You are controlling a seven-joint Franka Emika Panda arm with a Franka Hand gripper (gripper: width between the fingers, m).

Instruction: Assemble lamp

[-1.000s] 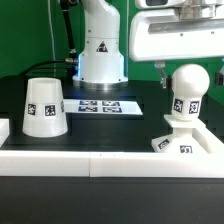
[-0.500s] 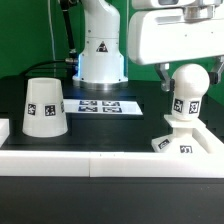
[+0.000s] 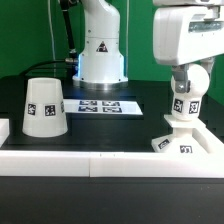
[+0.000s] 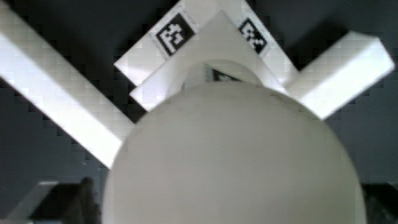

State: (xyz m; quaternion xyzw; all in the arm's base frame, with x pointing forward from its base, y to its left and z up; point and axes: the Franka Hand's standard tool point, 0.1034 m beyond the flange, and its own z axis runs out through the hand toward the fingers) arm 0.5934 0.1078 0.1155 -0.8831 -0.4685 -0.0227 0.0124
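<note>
hand (image 3: 188, 85) straddles matte white plastic ball bulb (image 3: 185, 99) on low blocky white base (image 3: 178, 138); can't tell if clamped. Off-centre squeeze could tip bulb off base.

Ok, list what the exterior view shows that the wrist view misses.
Only the exterior view: the shade, the marker board and the robot arm above the bulb. Both: the tags on the sloping faces of the base, the bulb standing on the base, and white rails.
</note>
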